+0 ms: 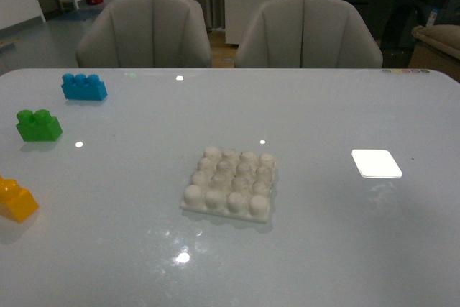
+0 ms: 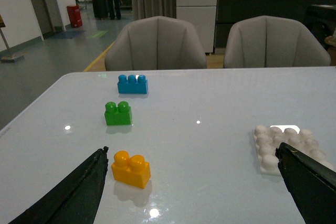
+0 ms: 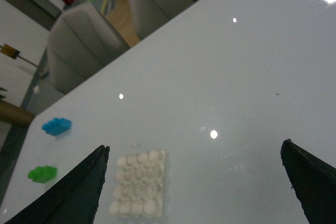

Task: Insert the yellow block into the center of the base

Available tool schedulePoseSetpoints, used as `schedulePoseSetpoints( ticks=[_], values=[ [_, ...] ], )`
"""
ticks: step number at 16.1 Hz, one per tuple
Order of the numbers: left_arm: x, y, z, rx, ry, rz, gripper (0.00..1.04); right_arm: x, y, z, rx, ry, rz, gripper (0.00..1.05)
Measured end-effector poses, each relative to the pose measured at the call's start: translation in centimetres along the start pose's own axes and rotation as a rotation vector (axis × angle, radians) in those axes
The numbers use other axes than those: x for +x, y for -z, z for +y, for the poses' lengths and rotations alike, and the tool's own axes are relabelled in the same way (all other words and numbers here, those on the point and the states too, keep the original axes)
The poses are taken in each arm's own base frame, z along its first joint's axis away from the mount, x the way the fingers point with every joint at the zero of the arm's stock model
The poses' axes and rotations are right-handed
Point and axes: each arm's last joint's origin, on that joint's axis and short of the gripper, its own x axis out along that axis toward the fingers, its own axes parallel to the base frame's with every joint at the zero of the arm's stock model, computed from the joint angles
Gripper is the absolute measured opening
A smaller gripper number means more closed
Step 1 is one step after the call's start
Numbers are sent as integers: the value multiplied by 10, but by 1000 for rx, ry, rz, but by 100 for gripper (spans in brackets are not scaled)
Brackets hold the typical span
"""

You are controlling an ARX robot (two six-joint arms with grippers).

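Front view: neither hand in frame, just the table (image 1: pixel 323 249) with the base (image 1: pixel 230 183) lying flat mid-table, all studs bare. The yellow block (image 1: pixel 16 200) is well left of the base and slightly nearer me, cut off by the frame edge there. The green brick (image 1: pixel 39 125) is also left of the base but further back, and the blue brick (image 1: pixel 83 87) is further back again. A bright reflection of a light shows right of the base, apart from it, and two grey chairs (image 1: pixel 147 30) stand behind the table. The left wrist view gives what the front view can't: the yellow block (image 2: pixel 131 169) whole, upright, two studs up, standing alone on the table, with the green brick (image 2: pixel 118 113) and blue brick (image 2: pixel 132 84) lined up behind it. Most of the base (image 2: pixel 273 145) shows there, partly behind one of my fingers (image 2: pixel 310 182). My left hand (image 2: pixel 192 151) is spread wide and holds nothing. The yellow block shows just inside the other finger, no contact visible. The right wrist view shows the base (image 3: pixel 137 182) whole from above, with both bricks to its left. My right hand (image 3: pixel 195 148) is also spread wide, holding nothing and clear of the base.
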Motion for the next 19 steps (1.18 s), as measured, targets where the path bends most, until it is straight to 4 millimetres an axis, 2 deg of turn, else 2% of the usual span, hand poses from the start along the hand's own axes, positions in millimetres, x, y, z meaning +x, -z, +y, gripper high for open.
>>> schedulePoseSetpoints(
  ticks=[2, 4, 6, 8, 9, 10, 12, 16, 17, 19],
  values=[
    [0, 0, 0, 0, 0, 0, 98, -59, 4, -11, -9, -33, -104, 98],
    [0, 0, 0, 0, 0, 0, 98, -101, 23, -28, -16, -9, -147, 98],
    [0, 0, 0, 0, 0, 0, 98, -130, 43, -34, -46, -6, -169, 98],
    [0, 0, 0, 0, 0, 0, 98, -150, 46, -30, -88, -20, -257, 98],
    [0, 0, 0, 0, 0, 0, 98, -151, 46, -28, -203, -53, -364, 91],
    [0, 0, 0, 0, 0, 0, 98, -149, 57, -29, -347, -65, -414, 78],
    [0, 0, 0, 0, 0, 0, 98, -140, 76, -29, -530, -9, -399, 52],
    [0, 0, 0, 0, 0, 0, 98, -140, 93, -36, -591, 2, -386, 5],
    [0, 0, 0, 0, 0, 0, 98, -142, 100, -41, -600, 0, -393, 2],
    [0, 0, 0, 0, 0, 0, 98, -143, 100, -41, -601, -8, -418, 2]
  ],
)
